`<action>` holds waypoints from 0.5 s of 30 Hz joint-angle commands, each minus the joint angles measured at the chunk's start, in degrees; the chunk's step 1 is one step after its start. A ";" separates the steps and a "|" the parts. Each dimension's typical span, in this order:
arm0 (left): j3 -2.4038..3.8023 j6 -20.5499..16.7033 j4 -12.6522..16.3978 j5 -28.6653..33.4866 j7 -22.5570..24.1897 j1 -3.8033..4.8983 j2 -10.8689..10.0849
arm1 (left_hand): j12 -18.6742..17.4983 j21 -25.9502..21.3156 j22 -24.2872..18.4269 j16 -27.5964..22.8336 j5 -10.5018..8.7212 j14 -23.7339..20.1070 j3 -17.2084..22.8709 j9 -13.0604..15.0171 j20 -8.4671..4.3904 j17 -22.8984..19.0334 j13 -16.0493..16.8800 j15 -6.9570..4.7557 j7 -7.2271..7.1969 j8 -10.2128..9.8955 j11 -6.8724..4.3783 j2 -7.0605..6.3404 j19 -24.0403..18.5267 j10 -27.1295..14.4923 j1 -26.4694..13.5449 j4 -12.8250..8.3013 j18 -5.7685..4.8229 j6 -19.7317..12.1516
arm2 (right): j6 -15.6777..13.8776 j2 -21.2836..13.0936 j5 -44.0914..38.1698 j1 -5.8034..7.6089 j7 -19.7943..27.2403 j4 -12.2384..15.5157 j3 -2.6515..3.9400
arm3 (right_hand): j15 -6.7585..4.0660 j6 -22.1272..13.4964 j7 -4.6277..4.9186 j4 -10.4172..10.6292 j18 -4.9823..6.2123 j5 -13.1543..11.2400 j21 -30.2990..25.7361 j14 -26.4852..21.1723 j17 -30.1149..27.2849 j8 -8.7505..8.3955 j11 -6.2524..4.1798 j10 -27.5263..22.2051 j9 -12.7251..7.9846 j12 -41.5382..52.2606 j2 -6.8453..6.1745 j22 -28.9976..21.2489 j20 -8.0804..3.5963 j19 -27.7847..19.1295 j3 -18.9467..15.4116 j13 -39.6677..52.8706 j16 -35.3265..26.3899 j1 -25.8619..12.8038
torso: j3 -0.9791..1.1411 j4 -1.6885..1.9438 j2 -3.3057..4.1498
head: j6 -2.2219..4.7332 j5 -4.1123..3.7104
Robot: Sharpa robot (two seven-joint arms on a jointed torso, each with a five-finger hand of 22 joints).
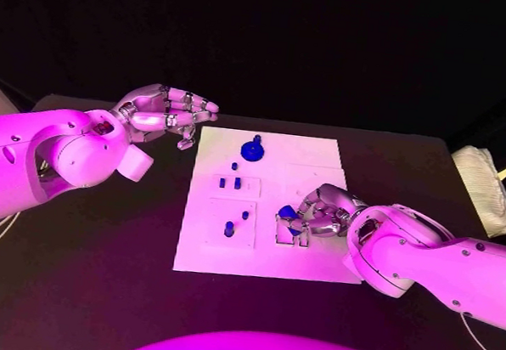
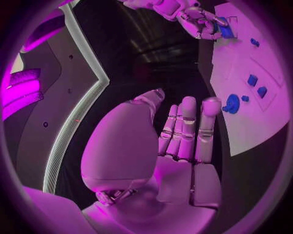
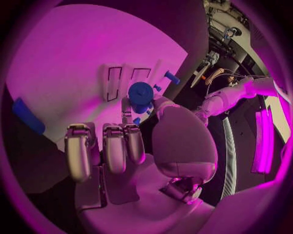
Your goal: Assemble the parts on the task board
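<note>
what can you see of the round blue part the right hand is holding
The round blue part is a flat-topped disc on a narrower stem, smooth like plastic. The right hand pinches it between thumb and a finger, just over the white task board, near the recessed slots on the board's right side. In the head view the part peeks out beside the fingers.

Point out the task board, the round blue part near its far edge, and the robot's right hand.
task board point(image 1: 261, 266): head view, bare near edge of the white plate.
round blue part point(image 1: 252, 151): head view, middle of its disc.
right hand point(image 1: 312, 216): head view, middle of the hand over the board.
</note>
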 commanded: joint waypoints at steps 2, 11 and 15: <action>0.03 0.71 0.20 0.35 0.09 0.01 -0.05 | 0.39 -0.08 0.03 -0.18 0.01 -0.14 0.28 -0.05 0.14 0.06 0.07 0.19 0.54 0.25 0.00 0.13 -0.30 -0.28 -0.44 -0.14 0.07 -0.36 | 1.36 0.23 -1.30 -0.31 -0.07 0.27 -0.03 | -0.31 3.63 -3.16 0.00 -0.72 0.19 0.22 5.52 12.41 0.22 -0.35 4.17 -0.02 0.16 0.55 14.01 -0.42 5.40 0.26 12.71 0.13 -0.16 | 0.02 0.09 0.02 | -0.18 0.04; 0.03 0.79 0.19 0.35 -0.04 0.01 -0.15 | 0.41 -0.11 0.01 -0.18 -0.01 -0.14 0.27 -0.06 0.14 0.07 0.07 0.19 0.55 0.26 0.01 0.13 -0.33 -0.31 -0.51 -0.12 0.07 -0.39 | 1.67 0.00 -1.50 -0.57 -0.05 0.63 -0.05 | -0.36 3.66 -3.22 0.03 -0.75 0.17 0.35 5.57 12.61 0.38 -0.41 4.25 0.04 0.26 0.54 14.07 -0.48 5.44 0.41 12.80 0.22 -0.30 | 0.04 0.01 -0.04 | -0.29 0.29; 0.03 0.84 0.17 0.35 -0.12 0.01 -0.16 | 0.42 -0.13 -0.01 -0.18 -0.02 -0.14 0.26 -0.07 0.15 0.08 0.06 0.20 0.56 0.26 0.02 0.12 -0.34 -0.32 -0.55 -0.11 0.08 -0.40 | 1.50 -0.12 -1.71 -0.59 -0.05 0.59 -0.05 | -0.41 3.69 -3.27 0.03 -0.75 0.25 0.36 5.57 12.64 0.51 -0.46 4.36 0.09 0.43 0.65 14.08 -0.52 5.45 0.61 12.95 0.23 -0.37 | 0.05 0.05 -0.01 | -0.32 0.29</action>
